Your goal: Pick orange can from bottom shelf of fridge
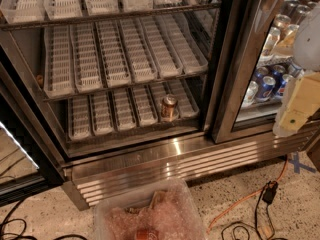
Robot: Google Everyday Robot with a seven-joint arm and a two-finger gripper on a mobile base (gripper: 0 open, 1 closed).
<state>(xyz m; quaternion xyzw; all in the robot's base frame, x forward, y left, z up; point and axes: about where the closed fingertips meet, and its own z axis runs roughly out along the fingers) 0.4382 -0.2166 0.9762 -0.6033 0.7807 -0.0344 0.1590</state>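
The orange can (169, 107) stands upright on the bottom shelf (130, 109) of the fridge (150, 154). It sits in the second lane tray from the right, near the steel front ledge. It has a coppery body and a silver top. The other lanes of that shelf are bare. My gripper (296, 109) shows as pale cream and white parts at the right edge of the view. It is well to the right of the can, in front of the neighbouring glass door and outside the fridge opening.
Two upper rows of white trays (115, 54) hang above the bottom shelf. The glass-fronted unit (267, 81) at right holds blue and silver cans. A clear plastic bin (150, 214) sits on the floor in front. Cables (260, 204) lie on the floor.
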